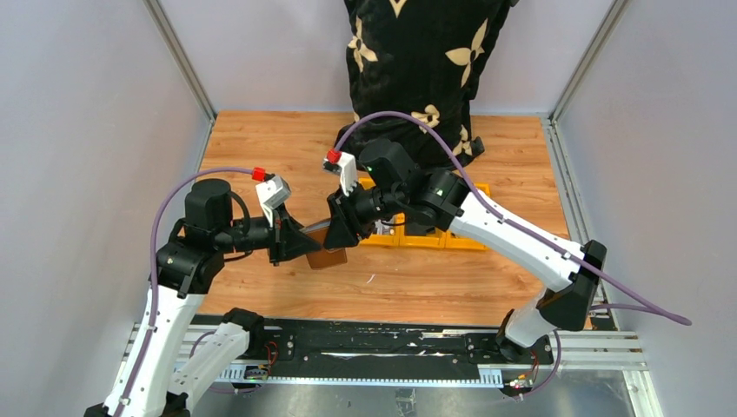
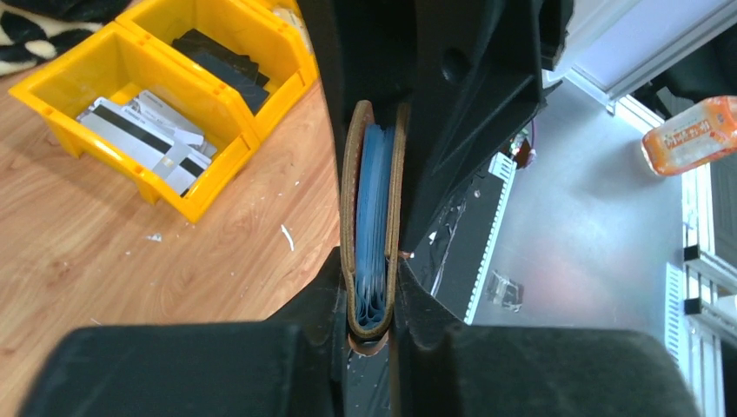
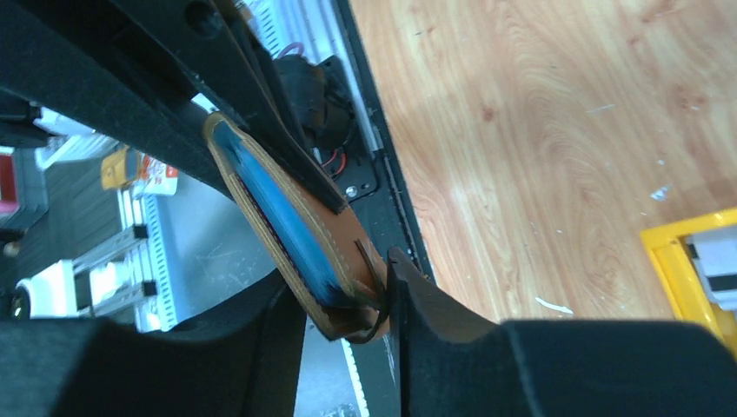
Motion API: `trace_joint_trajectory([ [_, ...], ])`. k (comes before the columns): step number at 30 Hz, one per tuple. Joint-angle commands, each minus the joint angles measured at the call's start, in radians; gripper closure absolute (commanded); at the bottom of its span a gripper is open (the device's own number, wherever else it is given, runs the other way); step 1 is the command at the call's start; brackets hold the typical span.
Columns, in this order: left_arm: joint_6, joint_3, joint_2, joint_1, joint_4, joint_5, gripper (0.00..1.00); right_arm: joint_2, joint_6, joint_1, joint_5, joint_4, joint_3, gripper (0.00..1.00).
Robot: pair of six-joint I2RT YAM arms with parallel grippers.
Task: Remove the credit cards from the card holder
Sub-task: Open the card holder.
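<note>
Over worktop [image 1: 261,148], card holder [image 3: 326,239] spans btwn L fingers [image 2: 261,365], clamped on its fold, & R fingers [image 3: 521,365] at other end, grip unclear.

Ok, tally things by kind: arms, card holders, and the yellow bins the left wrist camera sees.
Arms: 2
Card holder: 1
Yellow bins: 3
Total: 6
</note>
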Motion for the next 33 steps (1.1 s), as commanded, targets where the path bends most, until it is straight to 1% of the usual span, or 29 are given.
trace_joint_trajectory([
  [1, -0.018, 0.002, 0.012, -0.007, -0.012, -0.030, 0.98, -0.094, 0.034, 0.005, 0.236, 0.051, -0.028, 0.56],
  [2, -0.029, 0.005, 0.017, -0.007, -0.008, -0.040, 1.00, -0.119, 0.037, 0.005, 0.287, 0.061, -0.050, 0.52],
  [3, -0.045, 0.008, 0.020, -0.008, 0.001, -0.054, 1.00, -0.150, 0.040, 0.004, 0.335, 0.075, -0.077, 0.50],
  [4, -0.079, 0.011, 0.022, -0.007, 0.015, -0.072, 1.00, -0.183, 0.048, 0.009, 0.390, 0.103, -0.116, 0.39],
  [5, -0.101, 0.012, 0.023, -0.007, 0.035, -0.092, 1.00, -0.220, 0.052, 0.013, 0.432, 0.143, -0.161, 0.33],
  [6, -0.157, 0.010, 0.022, -0.007, 0.062, -0.113, 1.00, -0.275, 0.055, 0.022, 0.471, 0.197, -0.218, 0.26],
  [9, -0.265, -0.006, 0.010, -0.007, 0.151, -0.173, 1.00, -0.360, 0.055, 0.072, 0.592, 0.358, -0.363, 0.24],
  [12, -0.364, -0.026, -0.001, -0.007, 0.216, -0.217, 1.00, -0.359, 0.028, 0.131, 0.686, 0.372, -0.378, 0.23],
  [15, -0.413, -0.039, -0.005, -0.007, 0.237, -0.248, 1.00, -0.310, -0.027, 0.192, 0.767, 0.362, -0.341, 0.25],
  [19, -0.455, -0.054, -0.006, -0.007, 0.239, -0.267, 1.00, -0.241, -0.114, 0.260, 0.863, 0.385, -0.299, 0.32],
  [22, -0.481, -0.056, -0.006, -0.007, 0.238, -0.260, 1.00, -0.201, -0.150, 0.274, 0.913, 0.388, -0.277, 0.39],
  [27, -0.512, -0.055, -0.006, -0.007, 0.234, -0.246, 1.00, -0.175, -0.205, 0.293, 0.965, 0.433, -0.279, 0.45],
  [31, -0.533, -0.054, -0.004, -0.007, 0.237, -0.229, 1.00, -0.148, -0.231, 0.308, 1.037, 0.437, -0.261, 0.53],
  [33, -0.546, -0.056, -0.005, -0.007, 0.240, -0.222, 1.00, -0.137, -0.248, 0.317, 1.070, 0.447, -0.252, 0.55],
])
